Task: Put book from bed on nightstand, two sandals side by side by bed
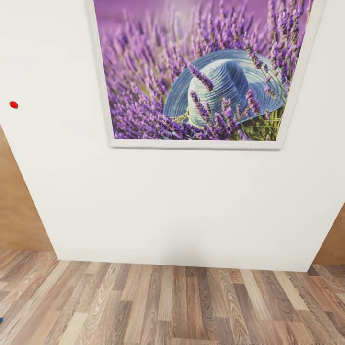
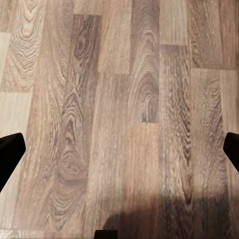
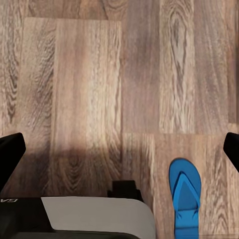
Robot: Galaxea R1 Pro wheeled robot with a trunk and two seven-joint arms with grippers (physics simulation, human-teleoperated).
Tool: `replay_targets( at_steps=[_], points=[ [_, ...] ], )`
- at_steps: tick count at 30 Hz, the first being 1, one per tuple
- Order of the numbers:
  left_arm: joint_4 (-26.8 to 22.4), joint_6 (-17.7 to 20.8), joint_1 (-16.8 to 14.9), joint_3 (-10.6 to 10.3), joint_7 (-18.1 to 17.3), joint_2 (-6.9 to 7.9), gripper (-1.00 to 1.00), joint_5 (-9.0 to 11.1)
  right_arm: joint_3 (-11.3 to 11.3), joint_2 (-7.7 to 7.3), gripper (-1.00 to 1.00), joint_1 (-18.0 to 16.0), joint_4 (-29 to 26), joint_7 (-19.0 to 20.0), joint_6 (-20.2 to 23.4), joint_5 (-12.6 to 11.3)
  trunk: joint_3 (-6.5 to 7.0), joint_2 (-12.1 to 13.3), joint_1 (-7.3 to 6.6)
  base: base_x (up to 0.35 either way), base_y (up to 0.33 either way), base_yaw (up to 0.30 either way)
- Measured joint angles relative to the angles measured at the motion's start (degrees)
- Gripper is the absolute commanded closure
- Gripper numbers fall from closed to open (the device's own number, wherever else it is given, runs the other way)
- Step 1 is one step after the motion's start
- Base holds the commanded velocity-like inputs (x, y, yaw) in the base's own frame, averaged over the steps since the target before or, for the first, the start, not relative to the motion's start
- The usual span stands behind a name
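robot faced a white wall, one sandal lay by its base

the head camera met a white wall (image 1: 182, 211) bearing a framed lavender picture (image 1: 201, 72) above plank floor (image 1: 172, 306). both the left gripper (image 2: 119, 149) and the right gripper (image 3: 119, 149) hung spread wide apart, empty. a blue sandal (image 3: 184, 196) lay flat on the floor, just beside the robot's base (image 3: 94, 216).

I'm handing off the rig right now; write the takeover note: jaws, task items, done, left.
Left gripper: jaws open, empty, over bare wood-plank floor.
Right gripper: jaws open, empty; one blue sandal lies on the floor below it, ungrasped.
Head camera faces a white wall with a lavender-and-hat picture.
Done: nothing can be confirmed from here.
Left: find the bed, book, nightstand and other sandal.
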Motion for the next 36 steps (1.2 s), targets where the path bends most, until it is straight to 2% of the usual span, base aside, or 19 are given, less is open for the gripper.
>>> replay_targets(
  at_steps=[11, 36],
  points=[
    [0.00, 0.00, 0.00, 0.00, 0.00, 0.02, -1.00, 0.00, 0.00, 0.03, -1.00, 0.00, 0.00, 0.00, 0.00, 0.00, 0.00, 0.00, -0.01, 0.026, 0.000, -0.184],
    [0.00, -0.01, 0.00, 0.00, 0.00, 0.05, -1.00, 0.00, 0.00, 0.00, -1.00, 0.00, 0.00, 0.02, 0.01, 0.00, 0.00, 0.00, -0.03, 0.310, 0.041, -0.004]
  ],
)
